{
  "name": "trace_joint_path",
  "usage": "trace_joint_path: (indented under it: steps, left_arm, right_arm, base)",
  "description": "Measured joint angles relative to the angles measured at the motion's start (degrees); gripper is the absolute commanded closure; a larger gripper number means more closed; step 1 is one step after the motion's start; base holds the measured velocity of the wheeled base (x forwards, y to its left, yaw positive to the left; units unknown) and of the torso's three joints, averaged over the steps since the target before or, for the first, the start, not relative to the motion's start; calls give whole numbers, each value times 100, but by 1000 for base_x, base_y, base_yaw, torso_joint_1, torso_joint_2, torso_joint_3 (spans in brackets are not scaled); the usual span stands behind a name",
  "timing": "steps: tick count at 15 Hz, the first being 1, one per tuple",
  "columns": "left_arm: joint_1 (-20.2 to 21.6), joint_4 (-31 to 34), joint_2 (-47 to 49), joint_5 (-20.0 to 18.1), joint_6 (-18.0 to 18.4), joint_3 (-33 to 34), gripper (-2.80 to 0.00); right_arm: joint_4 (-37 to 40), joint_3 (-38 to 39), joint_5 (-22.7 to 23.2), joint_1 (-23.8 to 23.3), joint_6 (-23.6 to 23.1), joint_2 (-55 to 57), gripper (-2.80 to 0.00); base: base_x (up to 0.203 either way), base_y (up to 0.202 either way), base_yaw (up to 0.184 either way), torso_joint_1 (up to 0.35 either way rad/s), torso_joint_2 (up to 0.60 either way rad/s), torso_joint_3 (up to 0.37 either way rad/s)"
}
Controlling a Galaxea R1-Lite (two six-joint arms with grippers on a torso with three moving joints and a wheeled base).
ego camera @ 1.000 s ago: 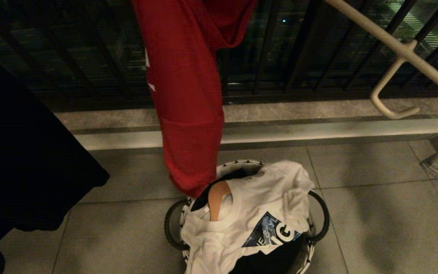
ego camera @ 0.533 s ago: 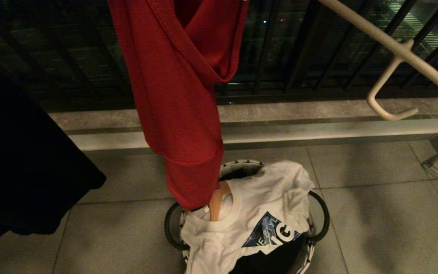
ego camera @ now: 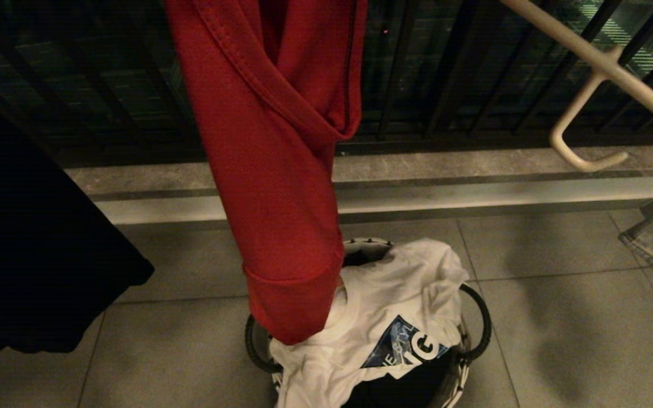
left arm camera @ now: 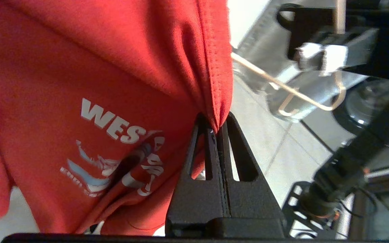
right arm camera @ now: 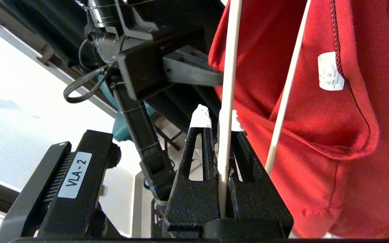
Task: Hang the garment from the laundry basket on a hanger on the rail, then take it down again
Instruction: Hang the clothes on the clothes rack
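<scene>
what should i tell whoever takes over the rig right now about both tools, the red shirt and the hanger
Left tool: shut, pinching a fold of the red T-shirt, which hangs over the laundry basket.
Right tool: shut on a rod of the cream wire hanger, held beside the shirt.
Basket contents: a white T-shirt on top of it.
Rail: nothing of ours on it in view.
Done: shirt lifted out, hanger picked up.
Left: thread the hanger into the shirt, hook it on the rail, then take it down again.
</scene>
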Motion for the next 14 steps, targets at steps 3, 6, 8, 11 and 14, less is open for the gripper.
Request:
trace_joint_path:
  steps: [3,6,8,11,14]
  left_arm:
    - [-103,-2,17,-7,-66,39,0]
    - [-241,-2,25,-10,-162,49,0]
    - [-299,30,29,-10,-178,61,0]
    - [-344,185,29,-1,-227,114,0]
    - [-346,188,23,19,-206,121,-280]
  right_arm:
    - [0,0,-2,0,0,0,0]
    - [1,0,4,-2,9,0,0]
    - [0,5,6,-2,11,0,0]
    - [4,5,7,-2,11,-4,0]
    - [3,-2,7,-2,11,-6,0]
  base:
    - [0,0,0,0,0,0]
    - [0,0,0,0,0,0]
    - [0,0,0,0,0,0]
    - [0,0,0,0,0,0]
    - [0,0,0,0,0,0]
